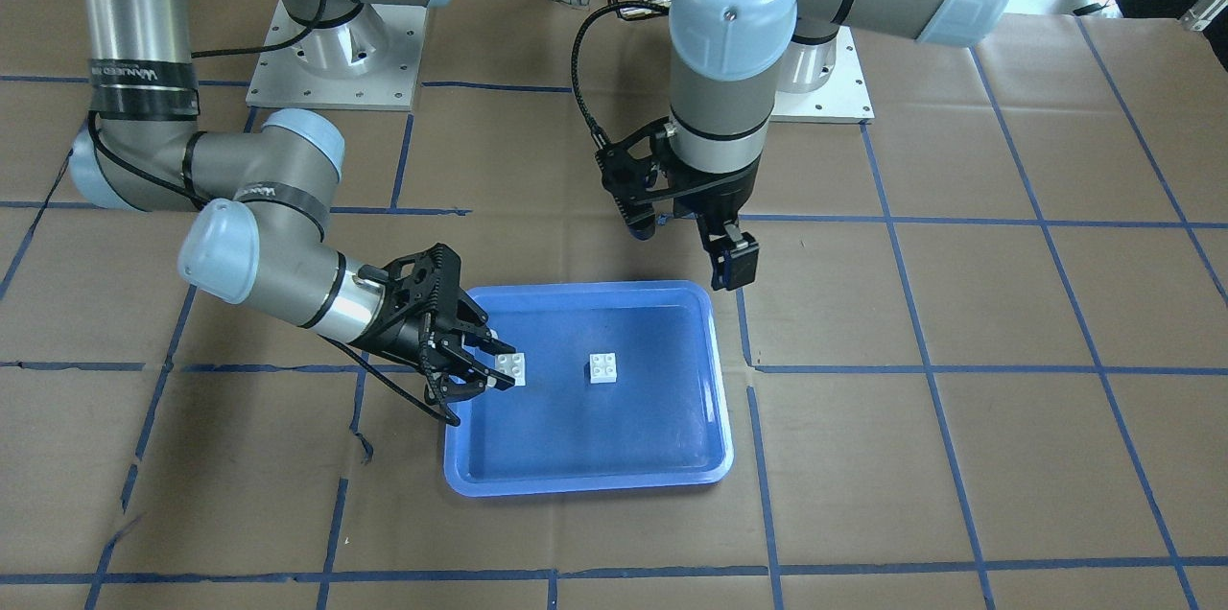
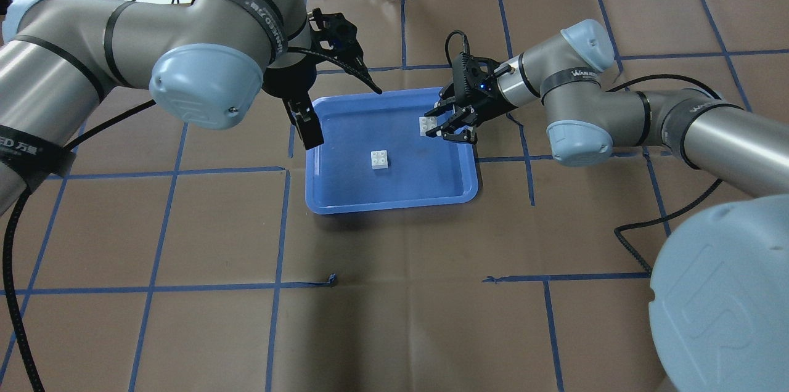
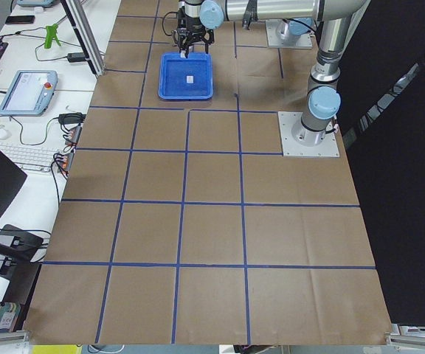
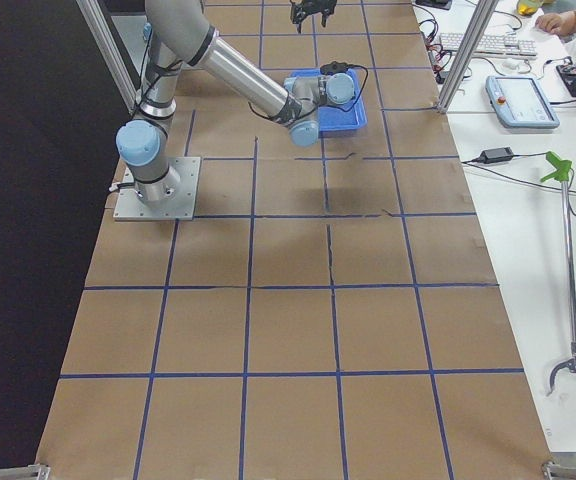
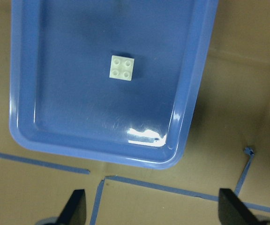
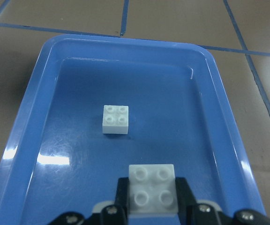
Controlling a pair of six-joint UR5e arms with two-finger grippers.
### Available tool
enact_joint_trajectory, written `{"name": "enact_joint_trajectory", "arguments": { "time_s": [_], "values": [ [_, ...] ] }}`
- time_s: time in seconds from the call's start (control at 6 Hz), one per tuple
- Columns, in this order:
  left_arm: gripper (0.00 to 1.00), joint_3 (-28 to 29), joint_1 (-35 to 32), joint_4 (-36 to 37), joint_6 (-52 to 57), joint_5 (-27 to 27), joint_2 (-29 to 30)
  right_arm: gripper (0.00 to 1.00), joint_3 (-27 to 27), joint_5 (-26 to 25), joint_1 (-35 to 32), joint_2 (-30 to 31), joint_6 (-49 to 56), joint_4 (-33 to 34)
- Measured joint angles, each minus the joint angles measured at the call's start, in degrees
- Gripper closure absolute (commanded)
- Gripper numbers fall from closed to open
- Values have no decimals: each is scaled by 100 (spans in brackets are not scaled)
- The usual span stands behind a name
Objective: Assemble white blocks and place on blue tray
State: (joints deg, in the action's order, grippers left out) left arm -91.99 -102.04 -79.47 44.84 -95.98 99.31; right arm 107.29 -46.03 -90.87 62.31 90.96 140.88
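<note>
The blue tray (image 1: 595, 483) (image 2: 394, 206) lies mid-table. One white block (image 1: 602, 367) (image 2: 380, 159) (image 5: 123, 68) (image 6: 116, 118) rests studs-up near the tray's middle. My right gripper (image 1: 505, 366) (image 2: 434, 124) (image 6: 152, 201) is shut on the second white block (image 1: 512, 367) (image 2: 426, 125) (image 6: 152, 190), holding it studs-up low over the tray's end on my right. My left gripper (image 1: 734, 267) (image 2: 307, 129) (image 5: 153, 213) is open and empty, hovering by the tray's near corner on my left; the left wrist view shows its fingertips (image 5: 76, 206) wide apart.
Brown paper with a blue tape grid (image 2: 280, 225) covers the table. The two arm bases (image 1: 336, 54) stand at the robot's side. Cables hang from both wrists (image 2: 345, 65). Keyboards and a teach pendant (image 3: 28, 92) lie beyond the table's edge.
</note>
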Motion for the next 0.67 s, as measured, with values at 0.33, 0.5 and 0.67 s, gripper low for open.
{"name": "enact_joint_trajectory", "arguments": {
  "time_s": [0.33,0.5,0.67],
  "values": [
    [1,53,283,-196,-1705,211,-303,77,0,-42,-195,-258,-216,287],
    [1,75,496,-410,-2137,448,-508,77,-4,-49,-252,-351,-229,348],
    [1,84,616,-469,-2558,535,-655,77,-6,-53,-307,-441,-232,406]
  ]
}}
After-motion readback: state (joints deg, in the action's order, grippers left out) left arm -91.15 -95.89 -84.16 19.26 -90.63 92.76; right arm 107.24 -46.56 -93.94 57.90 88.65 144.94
